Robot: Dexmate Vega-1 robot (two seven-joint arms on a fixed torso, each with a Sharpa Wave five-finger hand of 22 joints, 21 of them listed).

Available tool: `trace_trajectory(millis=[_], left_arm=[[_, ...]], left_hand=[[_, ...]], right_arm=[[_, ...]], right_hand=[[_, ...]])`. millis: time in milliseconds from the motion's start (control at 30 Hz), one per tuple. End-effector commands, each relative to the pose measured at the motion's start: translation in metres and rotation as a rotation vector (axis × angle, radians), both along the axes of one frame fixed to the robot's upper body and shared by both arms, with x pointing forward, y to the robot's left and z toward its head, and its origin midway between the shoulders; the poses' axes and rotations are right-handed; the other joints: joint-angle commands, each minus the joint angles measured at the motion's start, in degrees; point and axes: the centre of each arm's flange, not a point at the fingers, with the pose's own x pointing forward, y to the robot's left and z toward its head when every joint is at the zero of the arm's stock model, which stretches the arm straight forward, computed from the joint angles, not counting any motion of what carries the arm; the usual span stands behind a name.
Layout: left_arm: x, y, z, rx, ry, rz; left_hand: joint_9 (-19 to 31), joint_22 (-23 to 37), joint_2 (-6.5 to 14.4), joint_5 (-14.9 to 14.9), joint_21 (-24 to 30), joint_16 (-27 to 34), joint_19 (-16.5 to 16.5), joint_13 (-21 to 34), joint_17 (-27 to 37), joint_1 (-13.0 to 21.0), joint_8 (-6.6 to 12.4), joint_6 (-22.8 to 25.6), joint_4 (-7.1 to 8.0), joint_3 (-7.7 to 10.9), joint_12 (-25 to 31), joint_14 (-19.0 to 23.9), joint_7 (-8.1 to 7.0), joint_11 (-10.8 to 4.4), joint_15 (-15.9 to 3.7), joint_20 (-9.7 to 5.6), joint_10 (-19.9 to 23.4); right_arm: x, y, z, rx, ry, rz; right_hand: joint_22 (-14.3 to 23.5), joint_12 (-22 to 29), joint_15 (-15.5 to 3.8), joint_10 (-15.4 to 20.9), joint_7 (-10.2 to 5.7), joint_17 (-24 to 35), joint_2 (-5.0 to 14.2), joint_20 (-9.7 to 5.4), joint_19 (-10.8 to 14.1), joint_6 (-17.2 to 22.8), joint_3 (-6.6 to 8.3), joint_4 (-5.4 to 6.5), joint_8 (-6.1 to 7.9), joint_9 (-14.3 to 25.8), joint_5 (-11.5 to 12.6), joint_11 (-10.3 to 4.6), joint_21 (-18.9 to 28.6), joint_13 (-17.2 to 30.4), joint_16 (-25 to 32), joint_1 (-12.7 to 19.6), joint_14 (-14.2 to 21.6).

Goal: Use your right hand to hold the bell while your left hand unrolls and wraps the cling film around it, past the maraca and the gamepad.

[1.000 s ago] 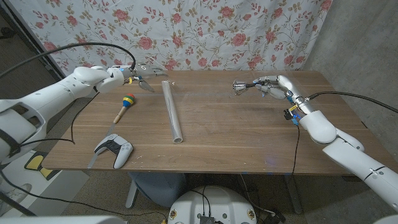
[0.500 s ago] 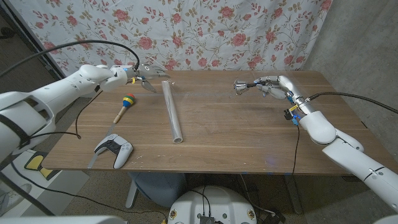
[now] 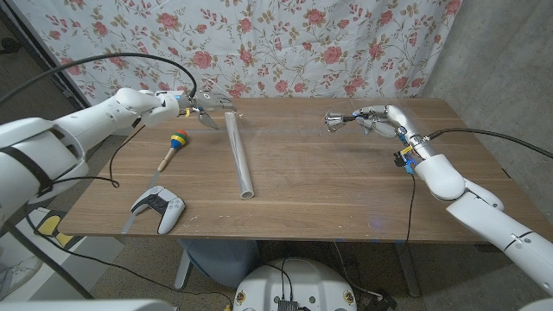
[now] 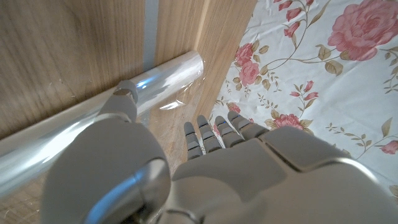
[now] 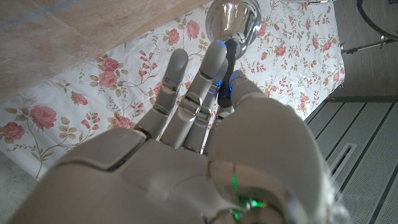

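**Observer:** Start with the big things. What are you working on?

**Me:** A long wooden bench (image 3: 328, 186) with bare planks, in front of a floral cloth backdrop (image 3: 285, 43). There is open wood between my two hands, so I judge there is room to draw film across.

**Observer:** And the roll?

**Me:** The long clear cling film roll (image 3: 239, 154) lies across the bench, its far end beside my left hand (image 3: 197, 107). I judge the tube stiff and light and likely to roll, and the film itself thin, clingy and easily torn. A loose edge shows at that far end (image 4: 177, 93); that is where I would pinch. My left hand does not have hold of it yet.

**Observer:** The bell?

**Me:** The small shiny metal bell (image 3: 333, 120) is off the wood, gripped by its dark handle in my right hand (image 3: 377, 120). It looks hard and slippery, so the handle is the safe hold.

**Observer:** Anything in the way?

**Me:** The colourful wooden maraca (image 3: 174, 145) and the white gamepad (image 3: 158, 206), both well left of the roll.
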Motion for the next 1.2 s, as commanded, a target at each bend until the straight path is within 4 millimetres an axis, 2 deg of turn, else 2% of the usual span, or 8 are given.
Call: trace_trajectory(millis=[33,300,600,867,967,1200], left_arm=[[0.009,-0.005,-0.004,0.033,0.024,-0.003],[0.013,-0.007,-0.007,0.034,0.031,-0.011],[0.018,-0.009,-0.012,0.018,0.039,-0.013],[0.02,-0.013,-0.014,0.031,0.046,-0.018],[0.02,-0.014,-0.014,0.027,0.043,-0.019],[0.021,-0.016,-0.015,0.035,0.049,-0.017]], left_hand=[[0.5,0.3,-0.6,0.3,0.5,-0.1,-0.2,0.3,0.0,0.3,0.81,0.5,-0.26,-0.02,-0.1,-0.7,-0.18,0.0,-0.15,-0.01,-0.8],[1.1,0.3,-0.4,0.4,0.6,0.6,-0.2,0.5,0.1,0.2,1.05,-0.8,-0.03,-0.12,0.5,0.5,-0.49,-0.67,-0.86,0.02,0.1],[2.0,0.3,0.2,0.4,1.6,2.1,2.9,1.1,0.6,-0.3,1.95,-1.9,0.39,-0.21,1.3,4.3,-0.97,-1.52,-1.31,-0.22,1.2],[2.4,0.4,0.4,0.5,1.7,2.1,3.6,1.3,0.9,-0.3,2.5,-2.1,0.32,-0.17,1.7,4.8,-0.79,-1.68,-1.65,-0.37,1.6],[3.0,0.4,1.0,0.4,1.7,3.0,4.3,1.9,1.5,-0.5,3.33,-2.3,0.49,-0.13,3.0,7.5,-0.93,-2.3,-2.29,-0.45,3.9],[3.3,0.4,1.2,0.4,1.6,3.2,4.8,2.4,1.9,-0.6,3.95,-2.3,0.48,-0.1,3.5,8.2,-0.99,-2.27,-2.34,-0.52,4.5]], right_arm=[[0.003,0.002,0.0,0.002,0.005,-0.005],[0.005,0.003,0.001,0.004,0.008,-0.009],[0.005,0.002,0.001,0.006,0.01,-0.013],[0.006,0.002,0.001,0.005,0.011,-0.012],[0.005,0.002,0.0,0.005,0.012,-0.012],[0.005,0.001,0.0,0.009,0.011,-0.012]], right_hand=[[0.0,0.0,-0.13,0.3,-0.02,0.1,0.25,-8.83,-0.3,0.5,0.42,0.08,-0.2,0.2,0.3,-0.21,0.4,0.3,-0.2,0.0,0.4],[0.0,-0.1,-0.13,0.4,0.03,0.2,0.24,-8.83,-0.4,0.4,0.47,0.07,-0.25,0.2,0.3,-0.21,0.5,0.2,-0.3,0.0,0.5],[-0.1,-0.2,-0.13,0.5,0.07,0.3,0.22,-8.81,-0.4,0.4,0.53,0.06,-0.26,0.2,0.3,-0.24,0.6,0.3,-0.3,0.0,0.6],[-0.1,-0.3,-0.14,0.5,-0.02,0.3,0.18,-8.81,-0.5,0.4,0.59,0.02,-0.29,0.2,0.3,-0.28,0.7,0.3,-0.5,0.0,0.6],[-0.1,-0.2,-0.12,0.4,0.0,0.3,0.2,-8.81,-0.5,0.4,0.62,0.04,-0.28,0.2,0.3,-0.26,0.8,0.4,-0.4,-0.1,0.6],[-0.2,-0.4,-0.14,0.5,0.09,0.4,0.2,-8.81,-0.5,0.4,0.7,0.0,-0.3,0.2,0.3,-0.16,0.8,0.3,-0.6,0.0,0.6]])
